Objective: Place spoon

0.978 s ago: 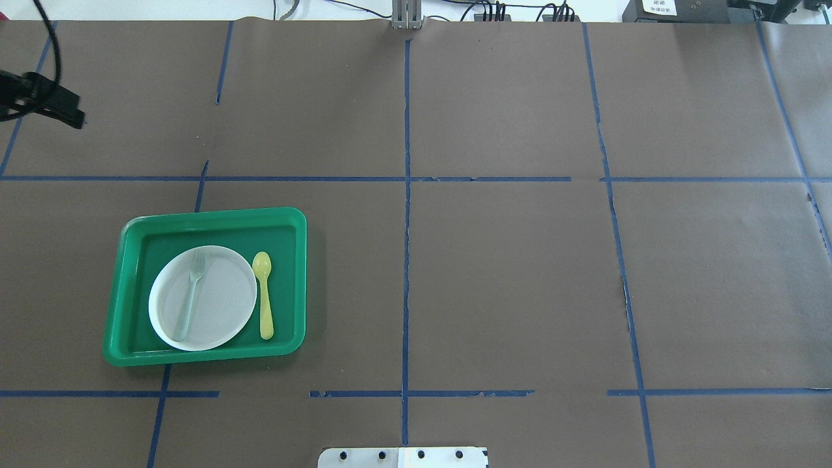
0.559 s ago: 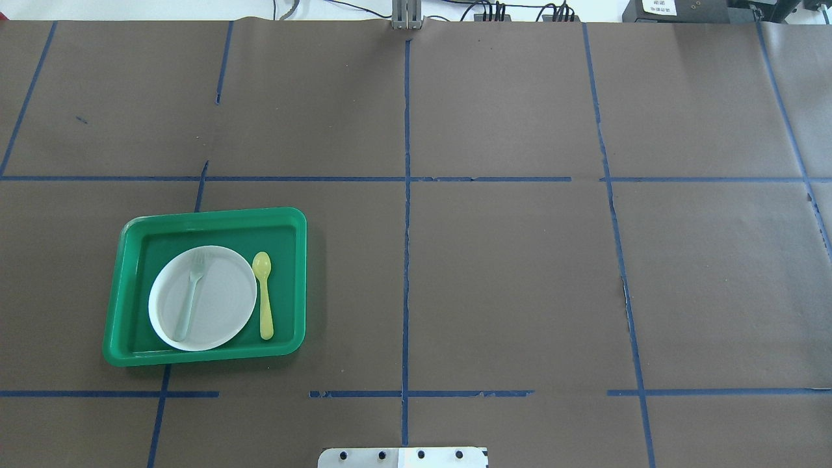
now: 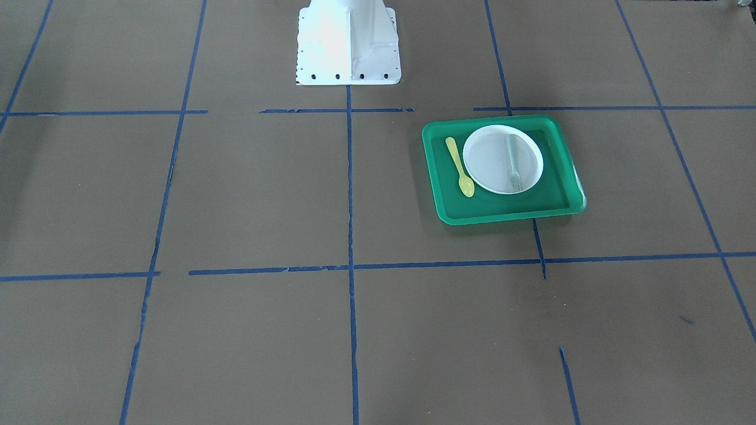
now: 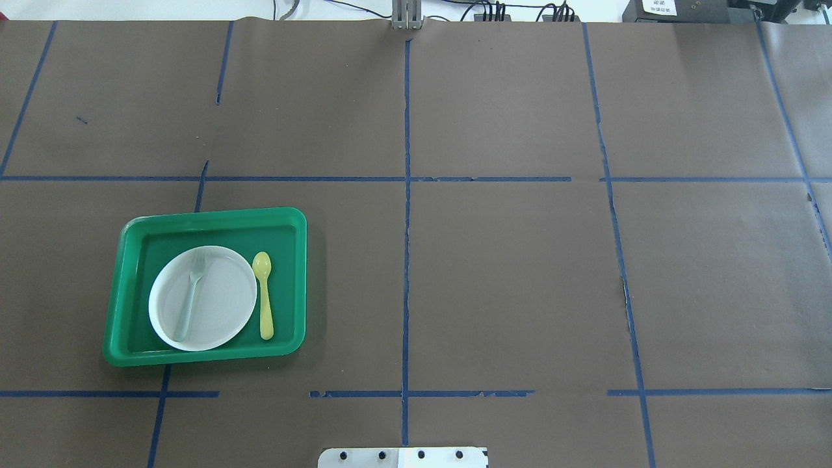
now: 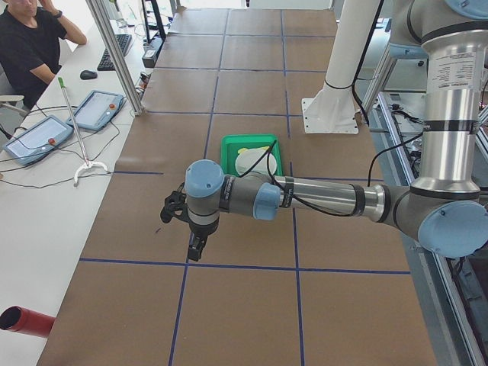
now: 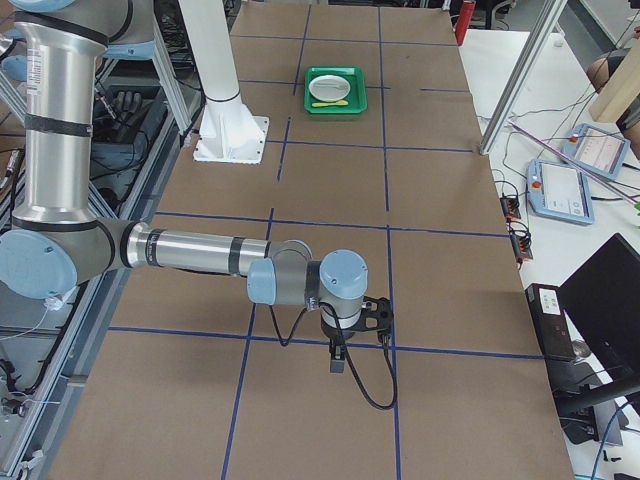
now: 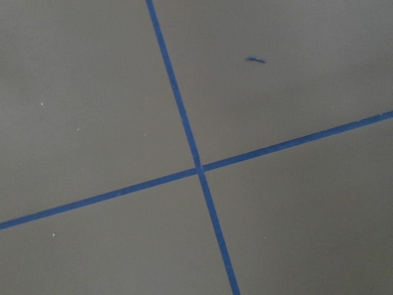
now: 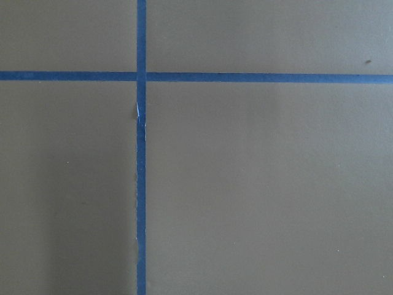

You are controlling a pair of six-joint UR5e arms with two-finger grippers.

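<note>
The yellow spoon [image 4: 263, 296] lies flat in the green tray [image 4: 214, 214], just right of the white plate [image 4: 221, 305], bowl pointing away from the robot. It also shows in the front view [image 3: 459, 167] and small in the right view [image 6: 338, 103]. A pale grey-green fork [image 4: 190, 299] lies on the plate. My left gripper [image 5: 197, 248] shows only in the left side view, over bare table far from the tray; I cannot tell if it is open. My right gripper [image 6: 338, 360] shows only in the right side view, far from the tray; I cannot tell its state.
The table is covered in brown paper with blue tape lines. The white robot base [image 3: 348, 41] stands at the near middle edge. An operator [image 5: 30, 46] and control tablets [image 5: 99, 108] are beyond the table's far edge.
The left gripper, at the overhead view's left edge one second ago, has moved out of that view. The tray, plate, fork and spoon have not moved.
</note>
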